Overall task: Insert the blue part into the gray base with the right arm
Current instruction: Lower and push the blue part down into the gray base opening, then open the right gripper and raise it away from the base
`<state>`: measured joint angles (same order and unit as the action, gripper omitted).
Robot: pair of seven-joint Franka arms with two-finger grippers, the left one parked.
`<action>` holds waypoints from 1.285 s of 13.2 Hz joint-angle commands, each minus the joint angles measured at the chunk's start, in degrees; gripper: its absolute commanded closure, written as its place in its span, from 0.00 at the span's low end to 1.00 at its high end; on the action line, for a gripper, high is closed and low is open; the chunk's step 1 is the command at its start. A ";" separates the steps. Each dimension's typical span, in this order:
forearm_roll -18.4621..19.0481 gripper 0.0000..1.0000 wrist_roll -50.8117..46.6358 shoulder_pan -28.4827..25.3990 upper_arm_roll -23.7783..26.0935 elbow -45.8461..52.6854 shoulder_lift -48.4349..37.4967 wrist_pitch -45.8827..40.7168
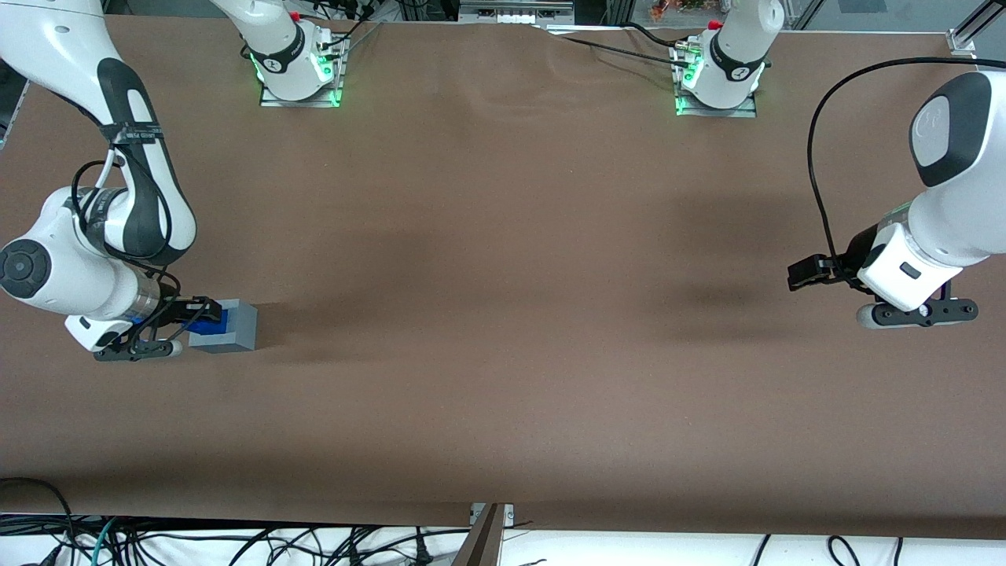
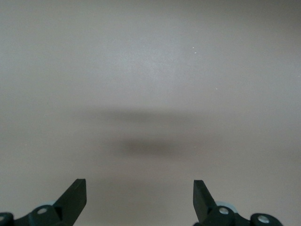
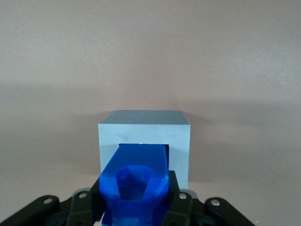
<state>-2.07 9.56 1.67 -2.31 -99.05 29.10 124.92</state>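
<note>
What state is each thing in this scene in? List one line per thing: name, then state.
blue part: held between the tool's fingers, lower end entering the base's socket.
gray base: upright on the table, socket partly filled by the blue part.
tool: shut on the blue part, directly over the base.

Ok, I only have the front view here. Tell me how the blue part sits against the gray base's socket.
Observer: In the right wrist view the blue part points into the square socket of the gray base, its leading end at the opening.
Operator: Report the grip.
Observer: The gripper is shut on the blue part, one finger on each side.
Operator: Check around the base.
Observer: Only bare brown table shows around it in that view.
</note>
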 commanded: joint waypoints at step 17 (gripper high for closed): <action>-0.30 0.01 -7.45 -0.88 7.05 3.16 -23.21 -20.93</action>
<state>-2.12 2.59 0.38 4.28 -95.78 7.51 105.96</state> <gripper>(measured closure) 0.009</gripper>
